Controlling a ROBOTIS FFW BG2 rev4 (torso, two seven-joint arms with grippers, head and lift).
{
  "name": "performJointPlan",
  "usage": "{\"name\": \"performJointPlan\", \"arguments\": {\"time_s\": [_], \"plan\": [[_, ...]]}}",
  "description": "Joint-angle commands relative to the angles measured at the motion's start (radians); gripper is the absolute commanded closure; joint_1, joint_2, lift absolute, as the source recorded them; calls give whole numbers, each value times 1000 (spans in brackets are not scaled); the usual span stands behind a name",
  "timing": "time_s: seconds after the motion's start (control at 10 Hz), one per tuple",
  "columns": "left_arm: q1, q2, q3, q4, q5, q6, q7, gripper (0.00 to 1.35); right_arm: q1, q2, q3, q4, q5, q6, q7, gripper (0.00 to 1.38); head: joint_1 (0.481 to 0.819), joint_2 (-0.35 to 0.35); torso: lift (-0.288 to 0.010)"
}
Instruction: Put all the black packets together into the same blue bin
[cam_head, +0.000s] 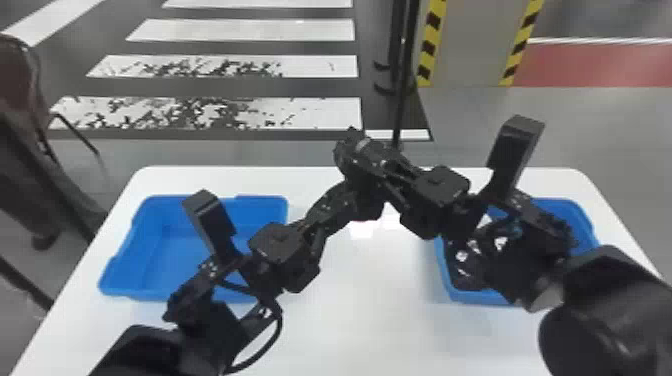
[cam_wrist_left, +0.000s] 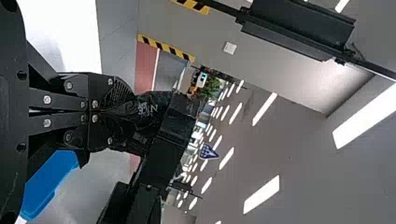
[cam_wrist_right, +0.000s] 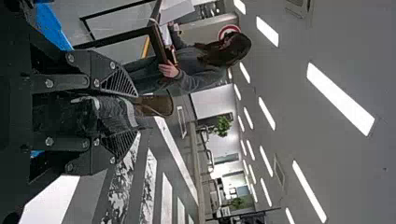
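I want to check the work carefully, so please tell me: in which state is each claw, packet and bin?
Left claw: shut on packet
Right claw: shut on packet, fingers wider apart than left's
Packet: crumpled, outside bins
Left bin: upright, uncovered
Right bin: upright, partly behind right arm

White lettering marks a black packet (cam_wrist_left: 154, 115) left of center in the left wrist view, its wording not clearly legible. Just below center in the same view, a blue sign (cam_wrist_left: 208, 152) with pale markings stands in the background, too small to make out. A round sign (cam_wrist_right: 228, 30) with a red ring appears at upper center in the right wrist view, its face partly hidden. Pale marks on a dark packet (cam_wrist_right: 109, 114) at left in that view form no word that can be read.
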Motion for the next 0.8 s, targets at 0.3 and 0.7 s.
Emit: {"name": "performJointPlan", "arguments": {"time_s": [0.3,0.7], "plan": [[7,0,8,3,18,-38,0,1210,15,-2,0,-25,25,-3,-7,1193,695,35,-110],[25,-9,48,37,16,-43,0,88,44,2,-174,-47,67,-25,-8,1193,683,6,-110]]}}
